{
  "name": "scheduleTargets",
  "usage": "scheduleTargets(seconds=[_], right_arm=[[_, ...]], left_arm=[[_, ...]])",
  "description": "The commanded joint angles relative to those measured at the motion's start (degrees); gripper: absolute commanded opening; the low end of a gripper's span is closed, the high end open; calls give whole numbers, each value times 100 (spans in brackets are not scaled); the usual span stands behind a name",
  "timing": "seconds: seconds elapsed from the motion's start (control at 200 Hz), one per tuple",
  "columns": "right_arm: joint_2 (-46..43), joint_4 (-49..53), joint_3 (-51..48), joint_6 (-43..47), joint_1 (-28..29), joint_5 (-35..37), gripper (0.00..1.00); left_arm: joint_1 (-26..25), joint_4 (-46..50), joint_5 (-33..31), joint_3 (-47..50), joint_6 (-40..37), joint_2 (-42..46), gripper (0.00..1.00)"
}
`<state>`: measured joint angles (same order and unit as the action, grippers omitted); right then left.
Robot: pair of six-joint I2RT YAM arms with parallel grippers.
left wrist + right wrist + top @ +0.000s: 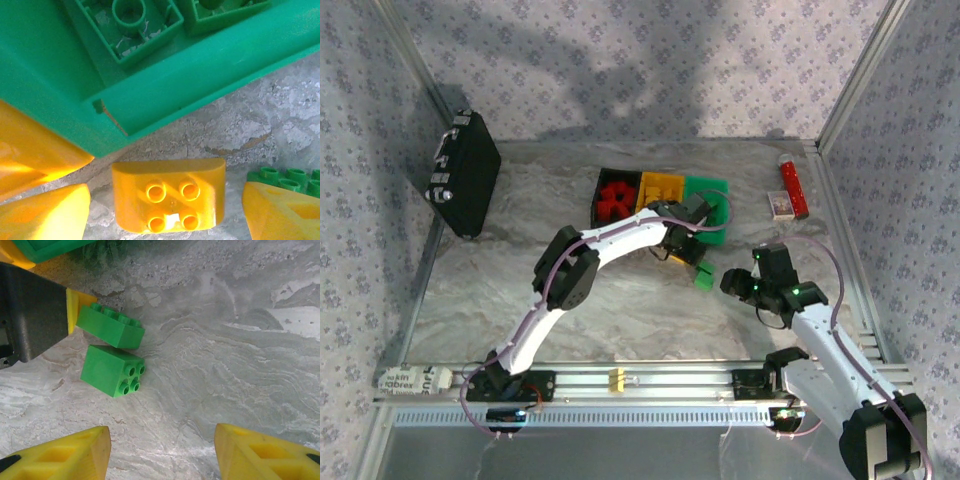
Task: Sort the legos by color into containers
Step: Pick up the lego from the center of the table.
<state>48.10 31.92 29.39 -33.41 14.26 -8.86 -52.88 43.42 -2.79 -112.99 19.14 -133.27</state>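
Glossy plastic legos [168, 195] rest on matt marbled table [240, 370].

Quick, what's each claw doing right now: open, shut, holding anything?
Left claw: open, straddling a yellow brick, not gripping it.
Right claw: open, holding nothing.

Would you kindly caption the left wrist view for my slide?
Open left end effector straddles a yellow lego beside the green container.
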Motion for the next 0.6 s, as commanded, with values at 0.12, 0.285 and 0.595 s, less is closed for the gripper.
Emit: scheduleTargets(seconds=[0.12,0.285,0.595], right_arm=[[-60,148,-78,54,-46,-45,59],[-63,121,-92,54,-60,-54,59],[-132,217,-65,80,-81,-45,59]], left_arm=[[-12,370,58,-328,35,-285,79],[-47,462,120,-319,38,-312,80],[5,337,366,-180,101,-250,79]])
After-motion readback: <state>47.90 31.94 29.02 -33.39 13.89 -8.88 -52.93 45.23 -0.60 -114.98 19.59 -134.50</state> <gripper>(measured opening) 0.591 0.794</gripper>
